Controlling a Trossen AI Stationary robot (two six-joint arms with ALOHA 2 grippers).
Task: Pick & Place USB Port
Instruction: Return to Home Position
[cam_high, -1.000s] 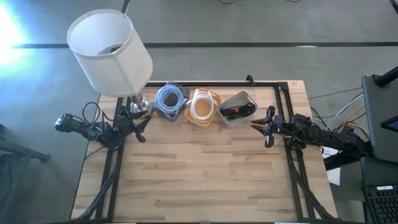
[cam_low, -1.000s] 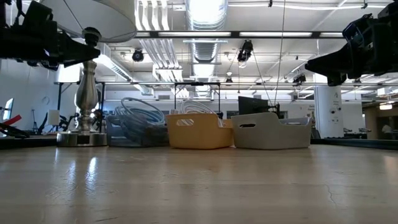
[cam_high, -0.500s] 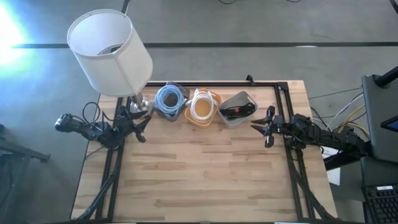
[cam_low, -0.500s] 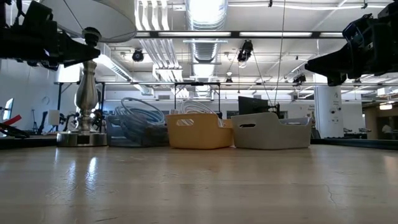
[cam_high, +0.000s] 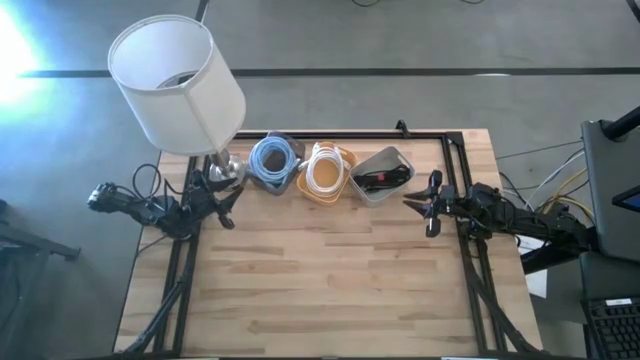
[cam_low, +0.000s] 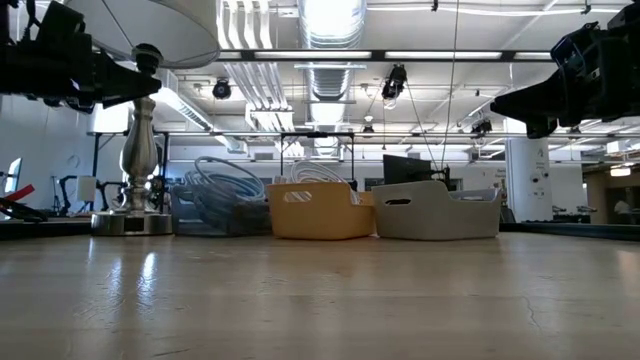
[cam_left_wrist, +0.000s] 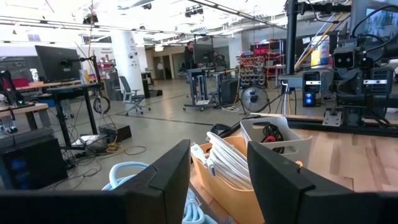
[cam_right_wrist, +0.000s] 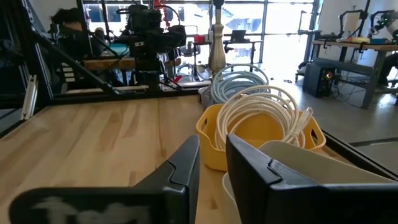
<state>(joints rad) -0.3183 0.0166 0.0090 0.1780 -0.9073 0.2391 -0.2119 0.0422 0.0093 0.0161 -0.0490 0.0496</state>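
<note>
Black charger cables (cam_high: 378, 181) lay inside the gray bin (cam_high: 404, 160), the rightmost of three bins along the far edge of the table (cam_high: 330, 290), next to the yellow bin (cam_high: 320, 196) holding white cable. Left claw (cam_high: 228, 207) hung over the table's left edge near the lamp base (cam_high: 222, 173), fingers parted, nothing between them. Right claw (cam_high: 418, 205) hung at the right edge just beside the gray bin, fingers narrowly parted, empty, touching nothing.
</note>
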